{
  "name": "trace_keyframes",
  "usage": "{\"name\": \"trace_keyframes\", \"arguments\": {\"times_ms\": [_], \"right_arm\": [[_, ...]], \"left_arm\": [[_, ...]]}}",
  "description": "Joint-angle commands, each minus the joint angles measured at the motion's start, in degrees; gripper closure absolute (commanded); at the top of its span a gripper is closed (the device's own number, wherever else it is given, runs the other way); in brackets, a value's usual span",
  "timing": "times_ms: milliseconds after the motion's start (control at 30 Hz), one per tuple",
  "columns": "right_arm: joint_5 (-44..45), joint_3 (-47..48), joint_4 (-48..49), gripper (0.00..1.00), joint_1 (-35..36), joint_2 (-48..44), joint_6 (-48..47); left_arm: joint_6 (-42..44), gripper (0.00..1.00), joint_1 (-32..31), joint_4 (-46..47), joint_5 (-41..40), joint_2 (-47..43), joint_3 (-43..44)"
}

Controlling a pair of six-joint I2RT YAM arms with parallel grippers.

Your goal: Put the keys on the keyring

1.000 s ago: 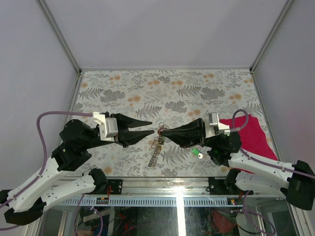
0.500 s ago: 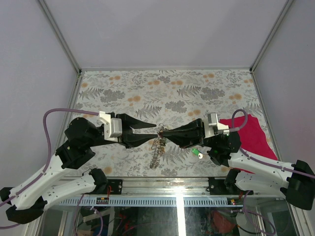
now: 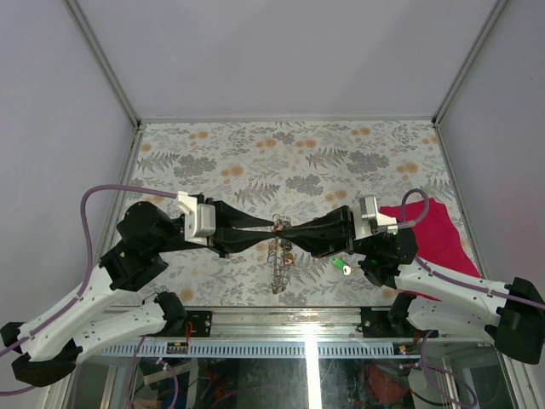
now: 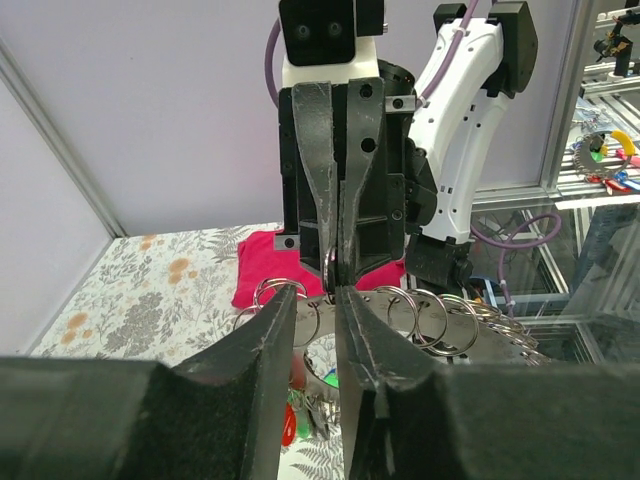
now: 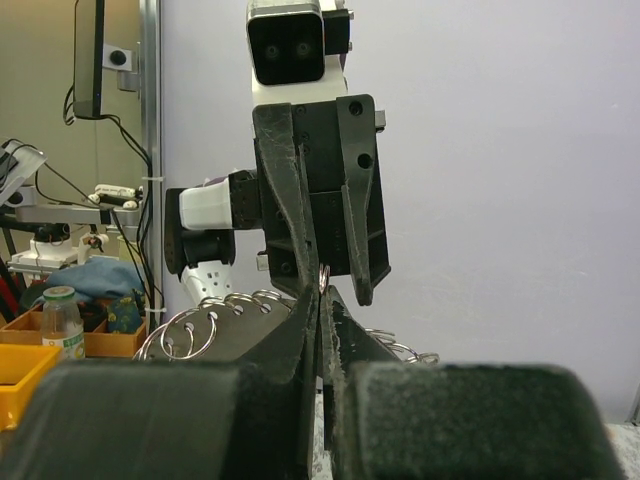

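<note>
While the keyring point(image 3: 279, 251) is clamped by the right gripper point(image 3: 285, 230), the left gripper point(image 3: 271, 228) is seen slightly parted around it.

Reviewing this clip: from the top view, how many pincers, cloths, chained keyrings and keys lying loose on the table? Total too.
Pincers: 2 (left pincer, right pincer)
crimson cloth: 1
keyring with chain: 1
loose green key: 1
Total: 5
</note>
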Motion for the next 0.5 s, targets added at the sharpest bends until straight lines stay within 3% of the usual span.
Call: {"name": "trace_keyframes", "arguments": {"times_ms": [0, 67, 167, 300, 467], "right_arm": [[-0.7, 3.4, 4.0, 1.00, 0.2, 0.0, 0.2], [-0.8, 3.4, 3.5, 1.00, 0.2, -0.1, 0.1], [-1.4, 3.7, 1.7, 1.00, 0.3, -0.3, -0.5], [-2.0, 3.9, -3.7, 0.96, 0.2, -2.3, -3.2], [-1.3, 5.2, -19.6, 0.76, 0.3, -8.1, -11.5]], "left_arm": [[-0.3, 0.79, -0.4, 3.2, 1.2, 1.1, 0.0], [-0.3, 0.83, -0.4, 2.9, 1.8, 1.4, 0.2], [0.4, 0.99, -0.3, 1.5, 3.0, 2.0, 0.8], [2.8, 1.00, -0.4, -2.8, 2.2, 2.5, 3.0], [7.5, 1.00, -0.3, -10.4, 1.0, 2.2, 6.0]]}}
